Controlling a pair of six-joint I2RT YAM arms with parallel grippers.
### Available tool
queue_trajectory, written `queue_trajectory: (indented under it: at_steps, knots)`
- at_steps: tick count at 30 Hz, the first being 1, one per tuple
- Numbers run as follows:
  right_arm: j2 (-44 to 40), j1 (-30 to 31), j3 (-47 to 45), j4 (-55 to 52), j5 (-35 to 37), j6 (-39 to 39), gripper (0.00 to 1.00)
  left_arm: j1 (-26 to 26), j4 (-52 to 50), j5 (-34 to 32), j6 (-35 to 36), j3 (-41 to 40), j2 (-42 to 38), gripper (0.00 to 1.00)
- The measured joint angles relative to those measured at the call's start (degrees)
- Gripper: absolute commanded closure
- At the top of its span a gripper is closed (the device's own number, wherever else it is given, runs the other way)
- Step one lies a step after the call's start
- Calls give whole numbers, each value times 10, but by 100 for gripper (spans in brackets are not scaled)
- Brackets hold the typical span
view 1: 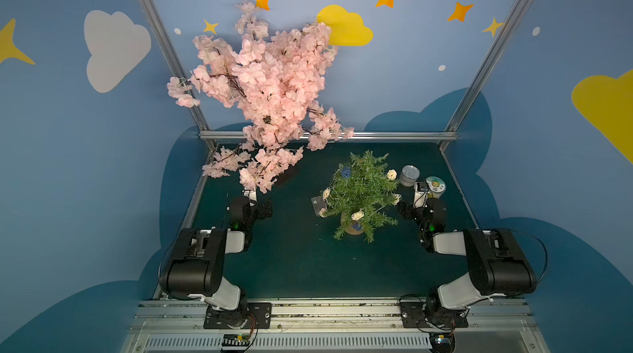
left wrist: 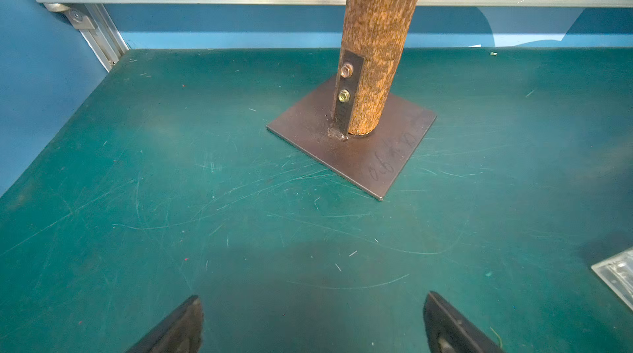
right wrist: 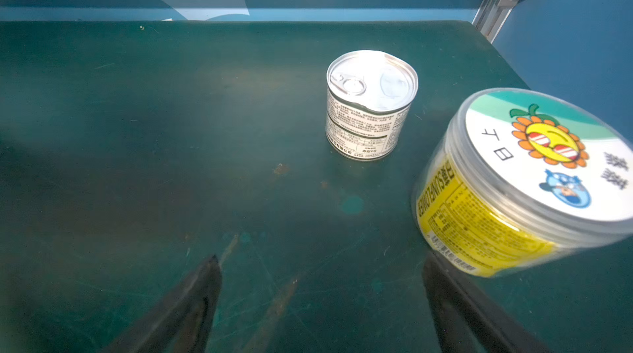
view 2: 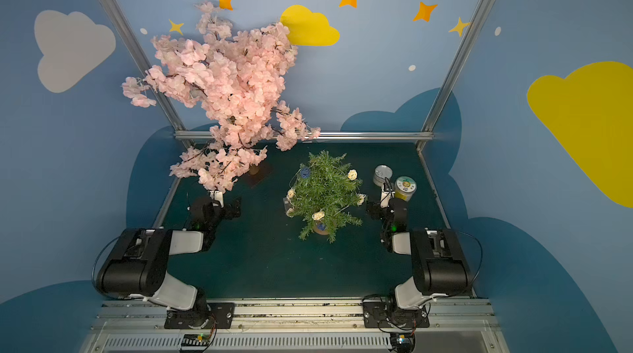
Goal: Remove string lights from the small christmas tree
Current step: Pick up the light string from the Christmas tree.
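Near edge: both arms are mounted on the rail and reach away over the dark green counter (view 1: 291,265).

Left fingers (left wrist: 185,327): spread wide, nothing between them, low over bare counter. They sit well left of the small christmas tree (view 1: 363,190).

Right fingers (right wrist: 191,306): also spread wide and empty, near the tree's right-hand branches without touching them in both top views.

Mid counter: the tree stands upright in its tan pot (view 1: 351,229), slightly right of centre. The string lights (view 1: 391,174) are on it, with the wire looped through the needles. Cream balls hang on the left, right and near sides, one blue ball (view 1: 346,172) sits high on the far left, and another sits low by the pot. The clear box (view 1: 318,204) hangs low at the tree's left edge; I cannot tell whether it touches the counter.

Further right: a tin can (right wrist: 370,104) and a yellow-labelled plastic jar (right wrist: 520,180), both upright and close together.

Far left: the pink blossom tree (view 1: 267,87), its trunk (left wrist: 376,43) bolted to a square metal plate (left wrist: 376,163).
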Motion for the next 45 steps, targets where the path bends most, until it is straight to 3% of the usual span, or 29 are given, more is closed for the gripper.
queue_trajectory:
  at_steps: [30, 34, 39, 41, 45]
  knots:
    - [-1, -4, 2, -5, 2, 4, 5, 3, -5, -6, -2, 0, -4, 0]
    - [-47, -3, 83, -183, 36, 29, 5, -14, -106, -46, -12, 18, -79, 0]
    - [-106, 12, 296, -430, 61, 68, 6, -47, -353, -86, -104, 178, -195, 0]
    - [-132, 38, 343, -502, 68, 75, 6, -63, -422, -85, -129, 230, -216, 0]
    - [-171, 110, 400, -660, 85, 82, 8, -145, -565, -65, -149, 297, -231, 0]
